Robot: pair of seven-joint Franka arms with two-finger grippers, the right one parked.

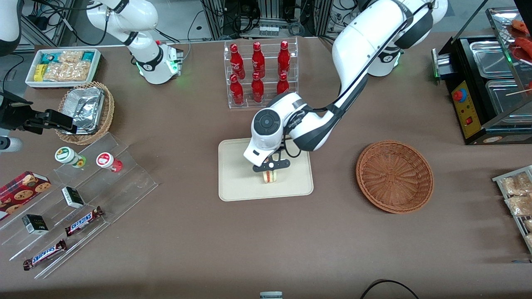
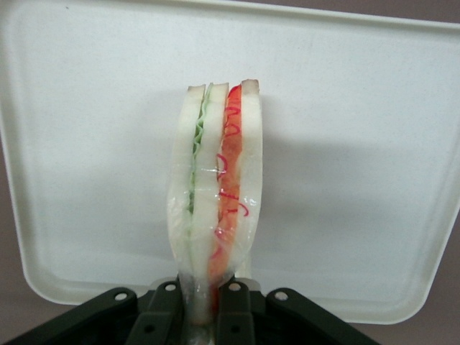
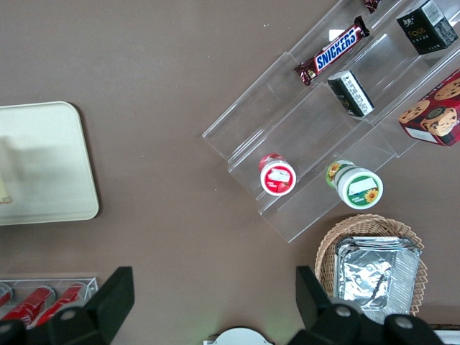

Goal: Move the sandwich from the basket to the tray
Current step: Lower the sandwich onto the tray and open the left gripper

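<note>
The sandwich is a slim wedge wrapped in clear film that catches small highlights. It stands on edge with its cut face showing. Pale white bread slices run lengthwise, with a wavy green leaf layer between one pair and a red-orange layer, marked with thin red squiggles, between the other. Its upper end is squared off, and the film gathers to a narrow pinch at the end that sits in the gripper.

The jaws are closed narrowly on that pinched end, one black finger pressing on each side of the bread. In the front view the gripper hangs over the cream-beige tray, above about the middle of it, and the sandwich shows just under it as a small pale block with a reddish stripe. Whether its lower end touches the tray floor or hangs just above it cannot be told. In the wrist view the tray fills the background around the wedge, plain and smooth, with a low raised rim and rounded corners.

The reddish-brown wicker basket sits on the brown tabletop beside the tray, toward the working arm's end, apart from it. A clear rack of red soda bottles stands farther from the front camera than the tray.
</note>
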